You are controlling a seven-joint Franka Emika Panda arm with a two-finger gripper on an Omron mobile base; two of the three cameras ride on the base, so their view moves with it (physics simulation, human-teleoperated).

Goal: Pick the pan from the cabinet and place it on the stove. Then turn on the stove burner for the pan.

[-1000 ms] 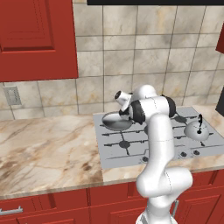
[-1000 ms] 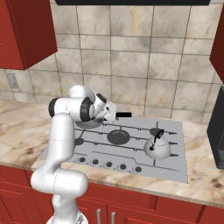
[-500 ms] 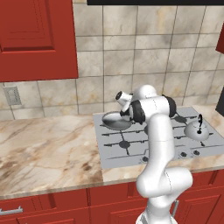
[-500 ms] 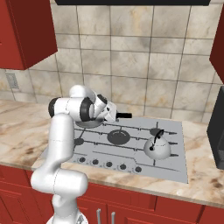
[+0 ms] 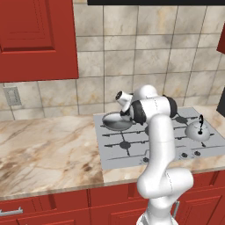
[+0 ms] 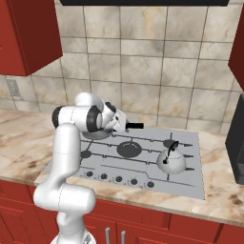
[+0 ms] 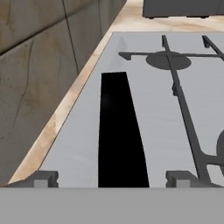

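1. Left base view puts the cabinet [image 5: 37, 39] high on the left, its door closed.
2. Right of it, the pan [image 5: 117, 121] rests on the far-left burner of the stove [image 5: 132, 151], so the placing step looks finished.
3. Beside the pan, the gripper [image 7: 112, 178] has its jaws spread well apart, straddling the black handle [image 7: 118, 131] without gripping it, probably a release.
4. At the right, a kettle [image 6: 171, 161] sits on a near burner.
5. Along the near edge, the knobs [image 6: 118, 179] wait untouched.
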